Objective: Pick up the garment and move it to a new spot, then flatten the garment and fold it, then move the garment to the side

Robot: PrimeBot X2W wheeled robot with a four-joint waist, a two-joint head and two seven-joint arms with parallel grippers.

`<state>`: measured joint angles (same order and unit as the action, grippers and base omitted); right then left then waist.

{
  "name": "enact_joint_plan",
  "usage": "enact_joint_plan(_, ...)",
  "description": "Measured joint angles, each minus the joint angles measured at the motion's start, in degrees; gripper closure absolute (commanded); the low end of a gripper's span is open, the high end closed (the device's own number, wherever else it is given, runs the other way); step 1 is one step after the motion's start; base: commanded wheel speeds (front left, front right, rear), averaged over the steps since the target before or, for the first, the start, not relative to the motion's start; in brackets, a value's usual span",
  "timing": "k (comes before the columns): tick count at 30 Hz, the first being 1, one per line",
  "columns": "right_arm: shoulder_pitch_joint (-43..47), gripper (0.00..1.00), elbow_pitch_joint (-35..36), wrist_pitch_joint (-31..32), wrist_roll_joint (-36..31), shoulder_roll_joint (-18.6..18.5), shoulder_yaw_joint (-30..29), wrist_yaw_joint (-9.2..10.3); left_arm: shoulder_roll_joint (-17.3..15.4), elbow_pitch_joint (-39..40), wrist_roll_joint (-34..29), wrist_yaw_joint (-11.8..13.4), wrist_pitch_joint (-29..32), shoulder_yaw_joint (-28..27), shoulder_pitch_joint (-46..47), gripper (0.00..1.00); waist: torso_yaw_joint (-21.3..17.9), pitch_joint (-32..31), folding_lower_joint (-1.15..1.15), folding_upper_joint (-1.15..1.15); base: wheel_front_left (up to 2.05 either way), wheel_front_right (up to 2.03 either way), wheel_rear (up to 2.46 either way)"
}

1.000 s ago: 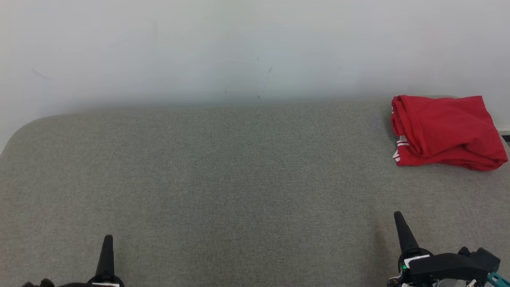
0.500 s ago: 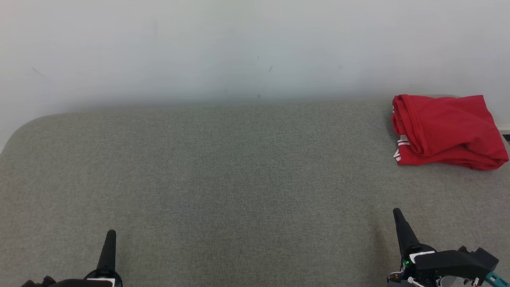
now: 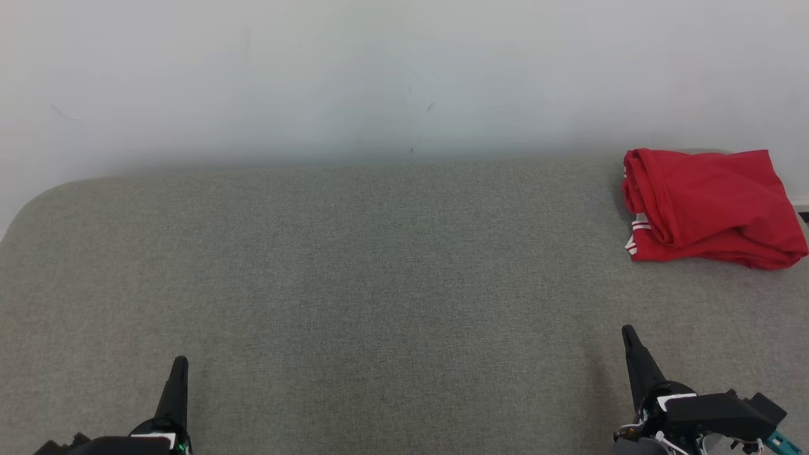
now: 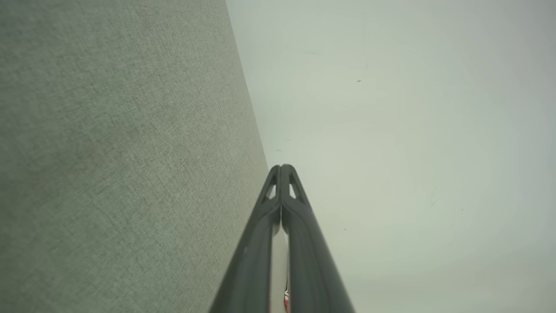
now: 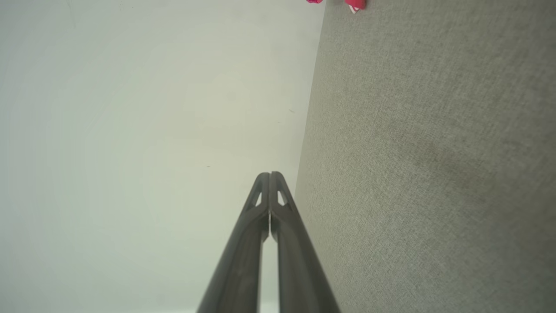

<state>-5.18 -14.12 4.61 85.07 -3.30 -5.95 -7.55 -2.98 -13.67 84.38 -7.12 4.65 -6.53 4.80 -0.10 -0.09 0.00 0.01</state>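
Seems just about done. Can see the red garment (image 3: 711, 205) folded in a small pile at the far right of the grey cushion (image 3: 379, 284), close to the white wall (image 3: 379, 76). Well apart from both grippers. Left gripper (image 3: 179, 361) down at the near left: shut tight, holding nothing. Right gripper (image 3: 627, 330) down at the near right: shut and empty too. Looks finished with the picking up, flattening, folding and moving aside. Probably nothing left to do.

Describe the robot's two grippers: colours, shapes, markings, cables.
The left gripper and right gripper each have long, dark, tapering fingers with triangular cut-outs near the tips. The right one's black base carries a white label, thin wires and a teal piece.
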Motion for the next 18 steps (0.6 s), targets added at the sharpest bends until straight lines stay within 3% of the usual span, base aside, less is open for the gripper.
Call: enact_joint_plan(18,-0.9,1.00,0.0,1.9,7.3,0.3,-0.6,0.00,0.1,-0.4,7.8,-0.3,2.0,0.0,1.1,1.00,0.1,0.3,0.00,0.00,0.00,0.00,0.00)
